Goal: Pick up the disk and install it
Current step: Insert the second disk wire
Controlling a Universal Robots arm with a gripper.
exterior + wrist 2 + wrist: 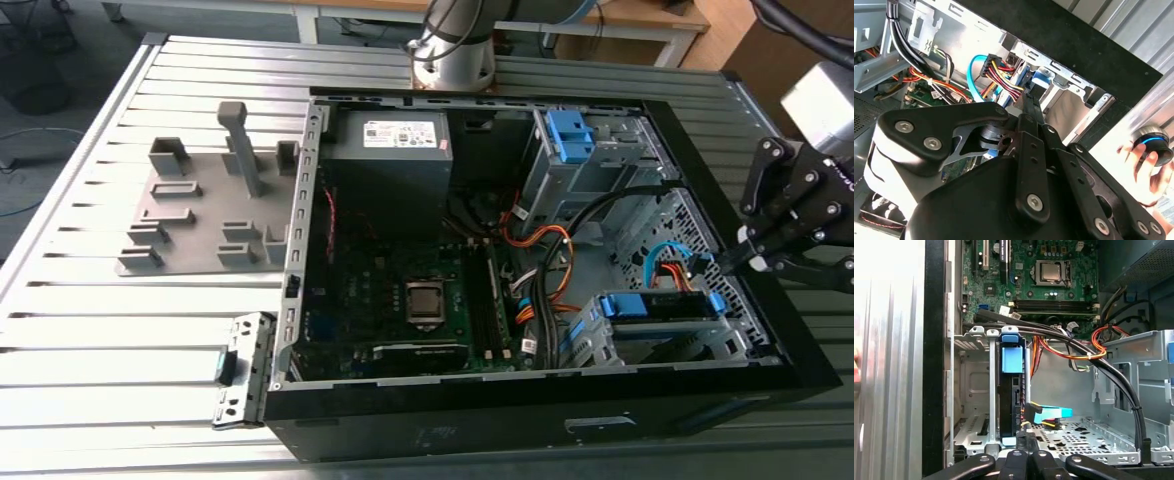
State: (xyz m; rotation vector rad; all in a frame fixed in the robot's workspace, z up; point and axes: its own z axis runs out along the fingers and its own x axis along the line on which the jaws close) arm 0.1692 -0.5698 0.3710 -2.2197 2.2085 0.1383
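Observation:
The disk (654,306), edged by its bright blue carrier, sits in the lower drive cage (607,345) at the exterior view's right end of the open computer case. In the first wrist view the disk (1012,390) stands edge-on in that cage, blue tab uppermost, with a light blue cable (1051,413) beside it. My gripper (750,262) hovers over the case's right wall, just beside the cage. Its fingers are shut with nothing between them, and the tips (1024,442) point at the disk's near end. The second wrist view has the closed tips (1029,97) close to the blue carrier (1041,80).
Black, orange and red-yellow cables (561,235) cross the case between the motherboard (400,300) and the cages. A blue bracket (567,135) sits in the upper cage. A grey fixture plate (200,215) lies on the table to the left. A hand (1136,162) holds a round device outside the case.

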